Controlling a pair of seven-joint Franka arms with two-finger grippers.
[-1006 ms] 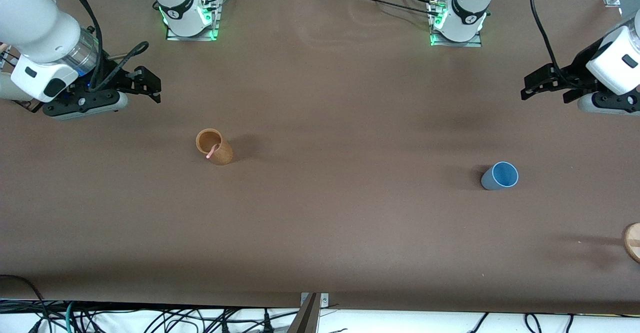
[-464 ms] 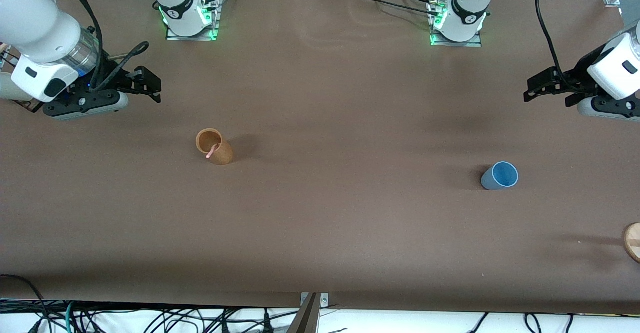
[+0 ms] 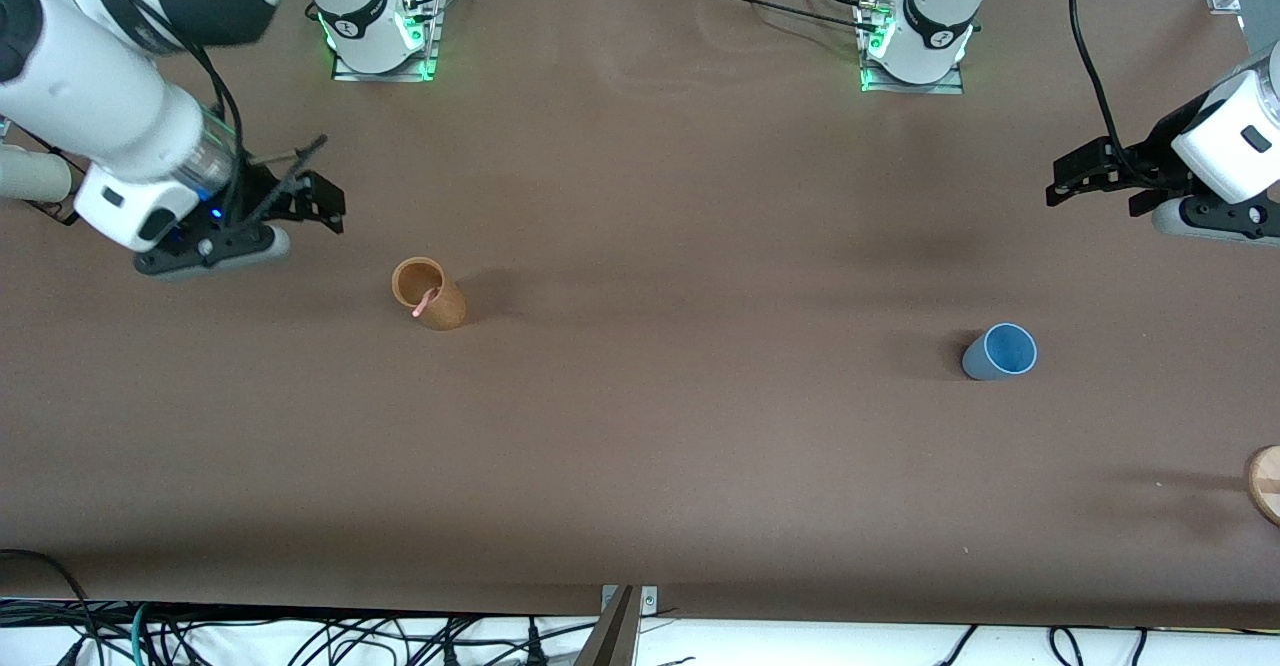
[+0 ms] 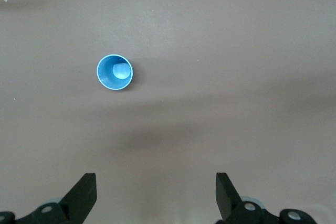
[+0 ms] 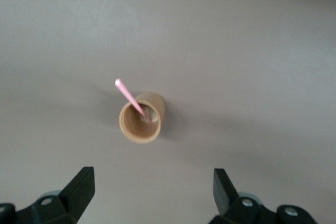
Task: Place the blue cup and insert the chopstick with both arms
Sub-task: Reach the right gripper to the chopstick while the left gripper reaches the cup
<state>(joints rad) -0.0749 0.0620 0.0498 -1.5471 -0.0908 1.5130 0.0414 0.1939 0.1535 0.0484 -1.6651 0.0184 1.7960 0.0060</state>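
Blue cup (image 3: 999, 351) is standing upright on the bare brown table (image 3: 700, 466) toward the left arm's end, mouth up, nothing inside; plain blue tumbler with a lighter blue interior, slightly tapered, no handle. Left gripper (image 3: 1062, 181) is hanging over the table near that end, fingers spread wide, gripping nothing and touching nothing; in the left wrist view the blue cup (image 4: 114, 72) is sitting well apart from the fingertips (image 4: 84, 190). Right gripper (image 3: 325, 201) is hanging over the table toward the right arm's end, also spread wide and empty, close to the tan-brown cup (image 3: 430, 294) but not touching it. Chopstick (image 3: 425, 302) is sitting in that tan-brown cup, not in the blue one: thin pink stick, leaning, lower end inside, upper end sticking out past the rim. Right wrist view is showing the same lean of the chopstick (image 5: 131, 98) in the tan-brown cup (image 5: 140, 118). A round wooden item (image 3: 1266, 484) is lying at the table edge by the left arm's end, only partly visible.
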